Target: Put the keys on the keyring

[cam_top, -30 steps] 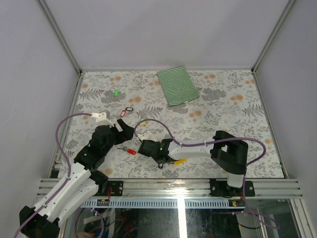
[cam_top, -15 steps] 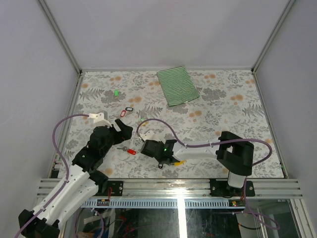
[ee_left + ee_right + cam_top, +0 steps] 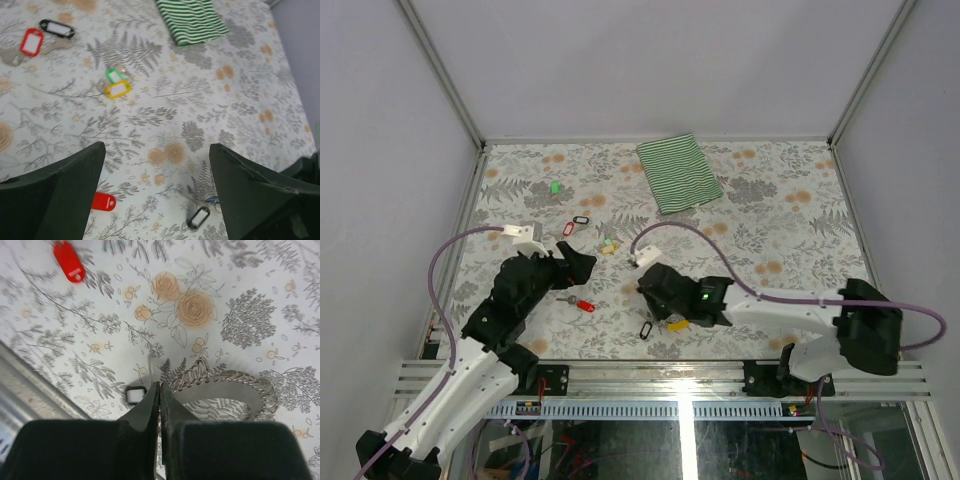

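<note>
No legible text, brand or number anywhere — key tags (image 3: 31, 42) too small to read.

8 keys (image 3: 585, 305) w/ tags; 1 keyring (image 3: 197, 372); 1 striped cloth (image 3: 680, 173); 2 arms (image 3: 470, 370)

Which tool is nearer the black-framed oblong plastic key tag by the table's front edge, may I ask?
Right. The shut right tool is just over the black-framed oblong plastic key tag; the open left tool is well off to its left, farther back.
</note>
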Robot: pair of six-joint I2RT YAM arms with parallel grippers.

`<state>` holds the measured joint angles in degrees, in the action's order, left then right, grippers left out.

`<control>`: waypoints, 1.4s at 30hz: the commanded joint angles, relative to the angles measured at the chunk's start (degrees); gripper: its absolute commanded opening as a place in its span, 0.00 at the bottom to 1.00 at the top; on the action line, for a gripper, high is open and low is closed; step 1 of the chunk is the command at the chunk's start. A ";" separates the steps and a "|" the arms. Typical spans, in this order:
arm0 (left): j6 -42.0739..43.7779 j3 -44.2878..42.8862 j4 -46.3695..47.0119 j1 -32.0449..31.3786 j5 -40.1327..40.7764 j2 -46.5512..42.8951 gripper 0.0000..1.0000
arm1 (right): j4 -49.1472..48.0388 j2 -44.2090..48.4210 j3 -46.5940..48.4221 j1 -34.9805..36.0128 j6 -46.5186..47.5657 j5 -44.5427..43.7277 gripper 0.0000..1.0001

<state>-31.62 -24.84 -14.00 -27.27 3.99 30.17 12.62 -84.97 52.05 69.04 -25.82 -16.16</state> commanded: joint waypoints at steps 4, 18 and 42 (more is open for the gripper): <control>7.79 -3.98 10.83 0.28 -13.14 -1.87 0.85 | -11.85 18.00 -6.31 -9.62 2.00 14.80 0.00; 12.10 -10.53 20.95 0.29 -36.78 6.84 0.66 | -16.41 33.22 -7.41 -13.31 6.49 19.86 0.00; 5.12 -17.48 42.78 -2.06 -59.68 17.13 0.36 | -26.49 42.74 -5.12 -13.31 14.22 35.54 0.00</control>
<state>-26.26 -38.57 22.22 -27.62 -52.93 46.70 -3.90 -44.31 44.53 56.01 -14.48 14.68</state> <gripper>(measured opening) 0.367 0.010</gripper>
